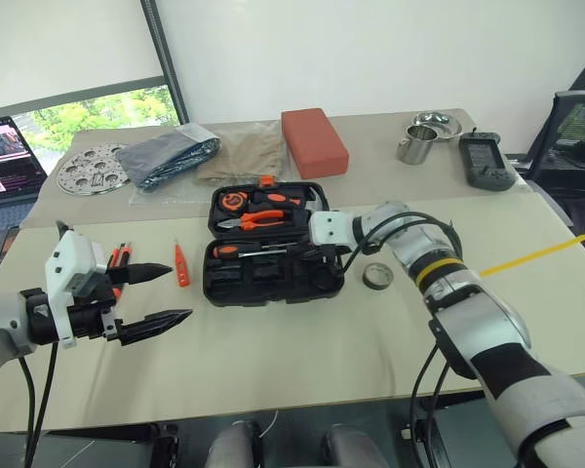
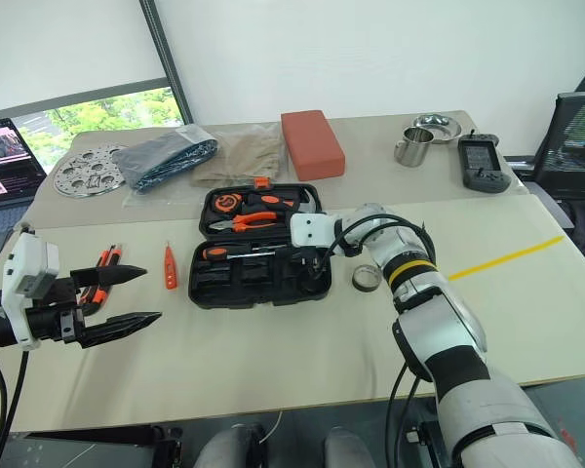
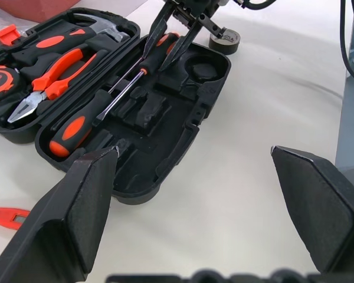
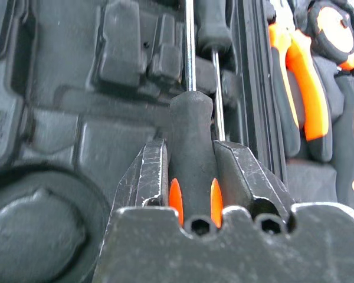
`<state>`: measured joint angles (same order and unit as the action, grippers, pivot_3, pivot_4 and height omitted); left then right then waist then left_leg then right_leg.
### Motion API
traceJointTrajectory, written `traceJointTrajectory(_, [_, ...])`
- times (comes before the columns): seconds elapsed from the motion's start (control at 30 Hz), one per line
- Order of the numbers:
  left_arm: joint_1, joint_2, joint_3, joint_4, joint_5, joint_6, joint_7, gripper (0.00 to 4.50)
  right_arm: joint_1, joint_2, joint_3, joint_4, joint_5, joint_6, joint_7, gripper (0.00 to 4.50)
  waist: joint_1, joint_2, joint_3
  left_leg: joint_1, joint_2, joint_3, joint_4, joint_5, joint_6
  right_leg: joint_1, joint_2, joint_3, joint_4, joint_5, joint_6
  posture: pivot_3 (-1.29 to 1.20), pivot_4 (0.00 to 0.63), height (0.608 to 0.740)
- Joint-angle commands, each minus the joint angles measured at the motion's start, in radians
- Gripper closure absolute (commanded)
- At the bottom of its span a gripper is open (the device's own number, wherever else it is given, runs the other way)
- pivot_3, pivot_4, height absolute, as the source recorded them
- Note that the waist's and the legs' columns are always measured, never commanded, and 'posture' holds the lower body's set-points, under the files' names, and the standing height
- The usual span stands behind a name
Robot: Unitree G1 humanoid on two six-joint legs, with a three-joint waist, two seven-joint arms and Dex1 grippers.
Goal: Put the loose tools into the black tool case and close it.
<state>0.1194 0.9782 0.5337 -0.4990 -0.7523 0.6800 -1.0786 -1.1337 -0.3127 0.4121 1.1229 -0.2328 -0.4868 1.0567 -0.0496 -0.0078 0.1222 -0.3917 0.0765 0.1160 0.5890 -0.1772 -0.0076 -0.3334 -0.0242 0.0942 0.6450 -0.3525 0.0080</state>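
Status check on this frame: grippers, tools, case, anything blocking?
Left gripper open, empty, off the case's left. Right gripper shut on a screwdriver over the open black tool case. Tape roll and red tool still on table. Nothing blocking.

Red-orange block (image 1: 314,141), metal cup (image 1: 415,146), perforated metal disc (image 1: 91,170), perhaps a handheld controller (image 1: 486,161)

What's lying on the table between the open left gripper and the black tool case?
In the left eye view, one slim orange screwdriver lies between left gripper and black moulded-plastic tool case.
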Motion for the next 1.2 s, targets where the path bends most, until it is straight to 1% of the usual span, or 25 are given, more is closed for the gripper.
traceJointTrajectory(0.03, [-0.001, 0.007, 0.032, -0.023, -0.015, -0.007, 0.004, 0.06, -0.030, 0.015, -0.013, 0.013, -0.011, -0.020, 0.006, 3.60, -0.001, 0.000, 0.000, 0.000, 0.000, 0.000, 0.000, 0.000, 0.000, 0.000, 0.000, 0.000, 0.000, 0.000, 0.000, 0.00, 0.150, 0.740])
traceJointTrajectory(0.1, [-0.002, 0.007, 0.030, -0.023, -0.014, -0.007, 0.005, 0.06, -0.033, 0.012, -0.008, 0.018, -0.021, -0.018, 0.016, 3.60, -0.002, 0.000, 0.000, 0.001, 0.000, 0.000, 0.000, 0.000, 0.000, 0.000, 0.000, 0.000, 0.000, 0.000, 0.000, 0.00, 0.150, 0.740])
traceJointTrajectory(0.17, [-0.005, 0.007, 0.026, -0.022, -0.013, -0.008, 0.006, 0.00, -0.033, 0.009, -0.012, 0.020, -0.019, -0.012, 0.033, 2.59, -0.002, 0.000, 0.000, 0.001, 0.000, 0.000, 0.000, 0.000, 0.000, 0.000, 0.000, 0.000, 0.001, 0.000, -0.001, 0.00, 0.150, 0.740])
traceJointTrajectory(0.2, [-0.006, 0.008, 0.025, -0.020, -0.013, -0.009, 0.006, 0.00, -0.032, 0.009, -0.019, 0.020, -0.016, -0.013, 0.034, 2.35, -0.002, 0.000, 0.000, 0.001, 0.000, 0.000, 0.000, 0.000, 0.000, 0.000, 0.000, 0.000, 0.001, 0.000, -0.001, 0.00, 0.150, 0.740])
traceJointTrajectory(0.23, [-0.007, 0.008, 0.024, -0.020, -0.012, -0.009, 0.006, 0.00, -0.032, 0.010, -0.024, 0.020, -0.014, -0.015, 0.033, 1.98, -0.001, 0.000, 0.000, 0.001, 0.000, 0.000, 0.000, 0.000, 0.000, 0.000, 0.000, 0.000, 0.001, 0.000, -0.001, 0.00, 0.150, 0.740])
traceJointTrajectory(0.27, [-0.007, 0.008, 0.023, -0.018, -0.012, -0.010, 0.005, 0.00, -0.031, 0.011, -0.033, 0.017, -0.007, -0.014, 0.034, 1.72, -0.001, 0.000, 0.000, 0.001, 0.000, 0.000, 0.000, 0.000, 0.000, 0.001, 0.000, 0.000, 0.001, 0.000, -0.001, 0.00, 0.150, 0.740])
traceJointTrajectory(0.3, [-0.011, 0.010, 0.018, -0.014, -0.010, -0.012, 0.005, 0.00, -0.031, 0.013, -0.053, 0.008, 0.015, -0.007, 0.049, 1.37, -0.001, 0.000, 0.000, 0.001, 0.000, 0.000, 0.000, 0.000, 0.000, 0.001, 0.000, 0.000, 0.001, 0.000, -0.001, 0.00, 0.150, 0.740])
traceJointTrajectory(0.33, [-0.014, 0.011, 0.015, -0.010, -0.008, -0.013, 0.004, 0.00, -0.032, 0.012, -0.069, -0.001, 0.031, 0.003, 0.065, 0.91, -0.001, 0.000, 0.000, 0.001, 0.000, 0.000, 0.000, 0.000, 0.000, 0.001, 0.000, 0.000, 0.001, 0.000, -0.001, 0.00, 0.150, 0.740])
traceJointTrajectory(0.37, [-0.017, 0.012, 0.011, -0.007, -0.006, -0.014, 0.004, 0.00, -0.034, 0.010, -0.086, -0.012, 0.050, 0.016, 0.090, 0.67, -0.001, 0.000, 0.000, 0.001, 0.000, 0.000, 0.000, 0.000, 0.000, 0.001, 0.000, 0.000, 0.001, 0.000, -0.001, 0.00, 0.150, 0.740])
traceJointTrajectory(0.43, [-0.023, 0.014, 0.007, -0.002, -0.004, -0.015, 0.002, 0.00, -0.037, 0.005, -0.126, -0.038, 0.103, 0.046, 0.148, 0.67, -0.001, 0.000, 0.000, 0.001, 0.000, 0.000, 0.000, 0.000, 0.000, 0.001, 0.000, 0.000, 0.001, 0.000, -0.001, 0.00, 0.150, 0.740])
traceJointTrajectory(0.53, [-0.034, 0.015, 0.000, 0.007, -0.001, -0.019, -0.002, 0.00, -0.041, -0.004, -0.195, -0.087, 0.188, 0.146, 0.216, 0.67, -0.001, 0.000, 0.000, 0.001, 0.000, 0.001, 0.000, 0.000, 0.000, 0.001, 0.000, 0.000, 0.001, 0.000, -0.001, 0.00, 0.150, 0.740])
traceJointTrajectory(0.6, [-0.043, 0.015, -0.009, 0.016, 0.005, -0.023, -0.005, 0.00, -0.036, -0.012, -0.245, -0.126, 0.240, 0.249, 0.223, 0.67, 0.000, 0.000, 0.000, 0.001, 0.000, 0.001, 0.000, 0.000, 0.000, 0.001, 0.000, 0.000, 0.001, 0.000, -0.001, 0.00, 0.150, 0.740])
traceJointTrajectory(0.63, [-0.048, 0.015, -0.015, 0.021, 0.008, -0.026, -0.007, 0.00, -0.028, -0.010, -0.268, -0.141, 0.259, 0.292, 0.203, 0.67, 0.001, 0.000, 0.000, 0.001, 0.000, 0.001, 0.000, 0.000, 0.000, 0.001, 0.000, -0.001, 0.001, 0.000, -0.001, 0.00, 0.150, 0.740])
traceJointTrajectory(0.73, [-0.065, 0.013, -0.031, 0.034, 0.013, -0.032, -0.010, 0.00, 0.010, 0.013, -0.313, -0.187, 0.285, 0.383, 0.104, 1.45, 0.002, 0.000, 0.000, 0.001, 0.000, 0.001, 0.000, 0.000, 0.000, 0.001, -0.001, 0.000, 0.001, 0.000, -0.001, 0.00, 0.150, 0.740])
traceJointTrajectory(0.8, [-0.075, 0.013, -0.042, 0.043, 0.015, -0.037, -0.010, 0.00, 0.047, 0.032, -0.324, -0.226, 0.294, 0.420, 0.060, 2.08, 0.002, 0.000, 0.000, 0.001, 0.001, 0.001, 0.000, 0.000, 0.000, 0.001, -0.001, 0.000, 0.001, 0.000, -0.001, 0.00, 0.150, 0.740])
traceJointTrajectory(0.87, [-0.085, 0.014, -0.050, 0.048, 0.015, -0.040, -0.011, 0.00, 0.085, 0.055, -0.333, -0.261, 0.297, 0.449, 0.016, 2.83, 0.001, 0.000, 0.000, 0.001, 0.001, 0.001, -0.001, -0.001, -0.001, 0.001, -0.001, 0.000, 0.001, 0.000, -0.001, 0.00, 0.150, 0.740])
traceJointTrajectory(0.93, [-0.090, 0.014, -0.055, 0.052, 0.016, -0.043, -0.014, 0.00, 0.122, 0.075, -0.334, -0.297, 0.300, 0.461, -0.022, 3.50, 0.000, 0.000, 0.000, 0.001, 0.001, 0.001, -0.001, 0.000, -0.001, 0.000, -0.001, 0.000, 0.001, 0.000, -0.001, 0.00, 0.150, 0.740])
traceJointTrajectory(0.97, [-0.092, 0.015, -0.056, 0.053, 0.017, -0.043, -0.015, 0.00, 0.139, 0.083, -0.334, -0.313, 0.302, 0.465, -0.035, 3.91, 0.000, 0.000, 0.000, 0.001, 0.001, 0.001, -0.001, 0.000, -0.001, 0.000, -0.001, 0.001, 0.001, 0.000, -0.001, 0.00, 0.150, 0.740])
traceJointTrajectory(1.0, [-0.091, 0.015, -0.055, 0.055, 0.018, -0.044, -0.018, 0.00, 0.159, 0.094, -0.330, -0.328, 0.301, 0.467, -0.050, 4.15, -0.001, 0.000, 0.000, 0.001, 0.001, 0.001, -0.001, 0.000, -0.001, 0.000, 0.000, 0.001, 0.001, 0.000, -0.001, 0.00, 0.150, 0.740])
traceJointTrajectory(1.03, [-0.091, 0.015, -0.055, 0.055, 0.019, -0.044, -0.019, 0.00, 0.173, 0.102, -0.327, -0.340, 0.301, 0.470, -0.059, 4.47, -0.001, 0.000, 0.000, 0.000, 0.001, 0.001, -0.001, 0.000, -0.001, -0.001, 0.000, 0.001, 0.001, 0.000, -0.001, 0.00, 0.150, 0.740])
traceJointTrajectory(1.2, [-0.086, 0.014, -0.051, 0.055, 0.022, -0.044, -0.022, 0.00, 0.225, 0.129, -0.299, -0.385, 0.300, 0.493, -0.061, 4.47, 0.000, 0.000, 0.000, 0.000, 0.001, 0.001, -0.001, 0.000, -0.001, 0.000, 0.000, 0.000, 0.001, 0.000, -0.001, 0.00, 0.150, 0.740])
